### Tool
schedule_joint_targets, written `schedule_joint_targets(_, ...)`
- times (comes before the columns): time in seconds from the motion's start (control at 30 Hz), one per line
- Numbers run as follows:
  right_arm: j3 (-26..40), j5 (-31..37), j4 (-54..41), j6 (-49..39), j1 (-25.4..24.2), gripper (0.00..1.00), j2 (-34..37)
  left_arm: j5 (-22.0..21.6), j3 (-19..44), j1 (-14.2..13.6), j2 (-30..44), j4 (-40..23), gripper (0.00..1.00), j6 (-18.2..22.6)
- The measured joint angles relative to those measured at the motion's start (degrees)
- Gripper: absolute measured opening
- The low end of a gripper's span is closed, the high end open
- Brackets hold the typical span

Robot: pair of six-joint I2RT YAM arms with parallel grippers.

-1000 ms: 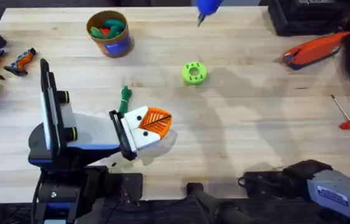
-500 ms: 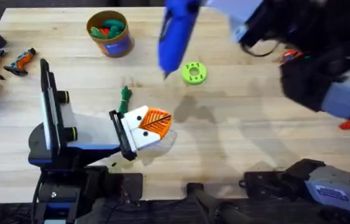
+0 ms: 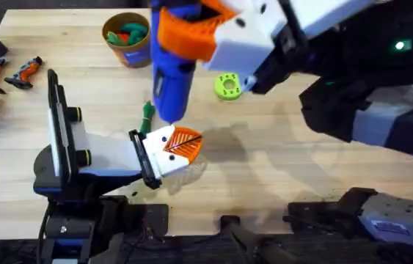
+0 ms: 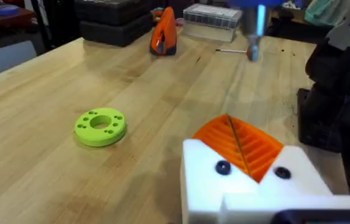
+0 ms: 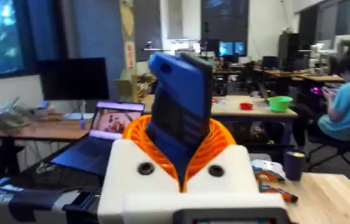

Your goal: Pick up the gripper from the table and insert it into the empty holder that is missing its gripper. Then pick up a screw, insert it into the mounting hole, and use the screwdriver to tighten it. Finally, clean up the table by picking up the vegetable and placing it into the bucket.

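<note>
Reaching across, right arm holds screwdriver (image 3: 171,70) above holder (image 3: 163,155)

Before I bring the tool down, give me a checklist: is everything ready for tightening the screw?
1. Blue-handled screwdriver gripped: ok, clamped between the right gripper's orange pads.
2. Orange wedge-shaped plastic gripper seated in the white angular plastic holder: ok.
3. Screw in the mounting hole: cannot tell; the holder shows two dark spots, screw head or bare hole.
4. Screwdriver tip over the hole: not ok; in the left wrist view it hangs above the table beyond the holder.
5. Small dark-green toy vegetable in the tan bucket with the blue band: not ok; it lies on the table beside the holder.
</note>
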Motion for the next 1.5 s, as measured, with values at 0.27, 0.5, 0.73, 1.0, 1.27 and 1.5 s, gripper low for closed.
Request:
schedule_joint_targets(0.27,0.0,-0.6,-1.0,-6.5,5.4,0.026,0.0,0.0,0.0,0.0,0.0,0.0,0.004,0.0)
schedule_joint_targets(0.5,0.0,-1.1,-1.7,-9.8,6.6,0.026,0.0,0.0,0.0,0.0,0.0,0.0,0.004,0.0)
schedule_joint_targets(0.73,0.0,-3.1,-3.2,-11.3,6.6,0.026,0.0,0.0,0.0,0.0,0.0,0.0,0.004,0.0)
schedule_joint_targets(1.0,-0.2,-3.2,-7.5,-14.8,6.6,0.026,0.0,0.0,0.0,0.0,0.0,0.0,0.004,0.0)
schedule_joint_targets(1.27,-0.2,-3.2,-8.2,-16.1,6.6,0.026,0.0,0.0,0.0,0.0,0.0,0.0,0.004,0.0)
schedule_joint_targets(1.5,-0.2,-3.2,-9.5,-17.3,6.6,0.026,0.0,0.0,0.0,0.0,0.0,0.0,0.004,0.0)
